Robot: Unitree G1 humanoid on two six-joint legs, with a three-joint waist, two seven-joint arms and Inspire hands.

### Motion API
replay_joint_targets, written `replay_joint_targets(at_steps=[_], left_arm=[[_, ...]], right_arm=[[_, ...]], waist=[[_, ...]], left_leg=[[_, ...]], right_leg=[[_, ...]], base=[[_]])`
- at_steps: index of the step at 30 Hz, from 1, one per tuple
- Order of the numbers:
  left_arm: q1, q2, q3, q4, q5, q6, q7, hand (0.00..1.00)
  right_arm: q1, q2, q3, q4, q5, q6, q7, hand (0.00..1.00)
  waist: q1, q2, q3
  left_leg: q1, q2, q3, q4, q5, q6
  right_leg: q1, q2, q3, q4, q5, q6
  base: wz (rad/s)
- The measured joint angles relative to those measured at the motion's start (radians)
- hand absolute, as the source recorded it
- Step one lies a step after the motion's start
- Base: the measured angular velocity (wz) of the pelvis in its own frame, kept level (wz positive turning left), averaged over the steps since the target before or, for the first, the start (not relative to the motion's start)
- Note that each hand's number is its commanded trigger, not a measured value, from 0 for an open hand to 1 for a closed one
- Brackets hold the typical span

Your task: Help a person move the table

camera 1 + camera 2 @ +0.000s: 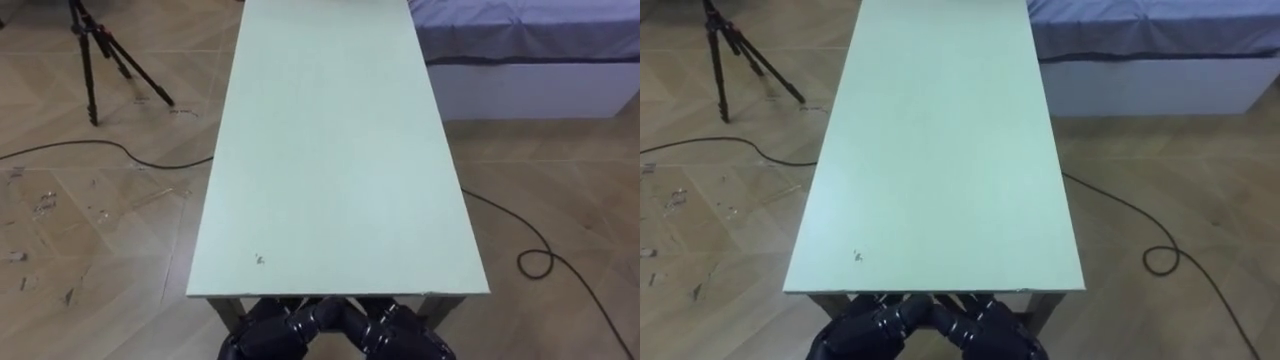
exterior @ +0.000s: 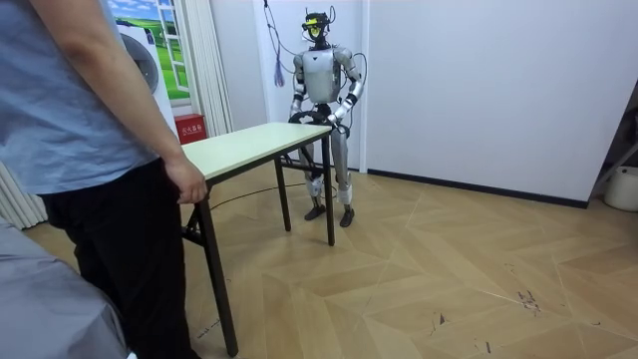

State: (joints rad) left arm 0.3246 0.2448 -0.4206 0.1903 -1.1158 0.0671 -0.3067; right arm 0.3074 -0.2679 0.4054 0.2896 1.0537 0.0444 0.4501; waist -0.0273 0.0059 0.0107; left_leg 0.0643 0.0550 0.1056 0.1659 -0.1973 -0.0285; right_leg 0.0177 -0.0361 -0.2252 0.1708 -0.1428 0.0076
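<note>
Left hand (image 1: 265, 335), right hand (image 1: 405, 340) under table (image 1: 330, 150); person (image 2: 90, 150) opposite.

We note tripod (image 1: 85, 55) at far left, black legs splayed on wood floor (image 1: 90, 220); pale scuff marks (image 1: 40, 205) on boards nearer us. Bed (image 1: 520, 25) at far right, blue sheet over white base. In room view we see white wall (image 2: 478, 90), curtain (image 2: 204, 60) beside green landscape picture (image 2: 164, 25), red box (image 2: 189, 128) below, white bucket (image 2: 623, 187) at room view's right edge
</note>
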Motion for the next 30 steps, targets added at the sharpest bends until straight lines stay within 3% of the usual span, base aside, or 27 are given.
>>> replay_joint_targets(at_steps=[6,8,13,20,26,30], left_arm=[[-0.003,0.018,-0.018,-0.031,-0.040,0.000,0.058,0.00],[-0.007,0.017,-0.020,-0.043,-0.081,0.000,0.085,0.00],[-0.033,0.013,-0.018,-0.047,-0.239,0.000,0.142,0.00],[-0.059,0.003,-0.004,-0.046,-0.308,-0.002,0.217,0.00],[-0.122,0.002,0.060,0.038,-0.350,-0.003,0.260,0.00],[-0.149,-0.016,0.078,0.092,-0.358,0.000,0.285,0.00]], right_arm=[[-0.023,-0.015,0.024,-0.007,0.000,0.000,-0.022,0.00],[-0.035,-0.017,0.030,-0.007,0.016,0.000,-0.030,0.00],[-0.053,-0.013,0.033,-0.010,0.127,0.001,-0.064,0.00],[-0.065,0.019,0.032,-0.015,0.307,-0.001,-0.157,0.00],[-0.094,0.032,0.000,-0.015,0.435,-0.002,-0.275,0.00],[-0.106,0.033,-0.015,-0.004,0.442,0.002,-0.316,0.00]], waist=[[-0.001,-0.001,0.0016],[0.002,-0.003,0.0066],[0.007,0.000,0.0135],[0.027,0.003,0.0148],[0.033,0.011,0.0149],[0.035,0.021,0.0186]], left_leg=[[0.001,0.000,-0.001,0.000,0.000,0.000],[0.001,0.000,-0.002,0.001,0.000,0.000],[0.000,0.001,-0.002,0.002,0.000,0.000],[0.000,0.002,-0.004,0.002,0.000,0.000],[0.001,0.001,-0.011,0.003,0.001,0.000],[0.012,0.002,-0.011,0.000,0.001,0.000]], right_leg=[[0.001,0.001,0.002,0.001,0.000,0.000],[0.000,0.001,0.002,0.002,0.001,-0.001],[-0.001,0.002,0.002,0.002,0.001,-0.002],[-0.003,0.002,0.003,0.004,0.003,-0.005],[0.003,0.003,0.001,0.003,0.004,-0.005],[0.012,0.003,0.001,0.004,0.004,-0.005]], base=[[0.00],[0.00],[0.00],[0.00],[0.02],[0.00]])
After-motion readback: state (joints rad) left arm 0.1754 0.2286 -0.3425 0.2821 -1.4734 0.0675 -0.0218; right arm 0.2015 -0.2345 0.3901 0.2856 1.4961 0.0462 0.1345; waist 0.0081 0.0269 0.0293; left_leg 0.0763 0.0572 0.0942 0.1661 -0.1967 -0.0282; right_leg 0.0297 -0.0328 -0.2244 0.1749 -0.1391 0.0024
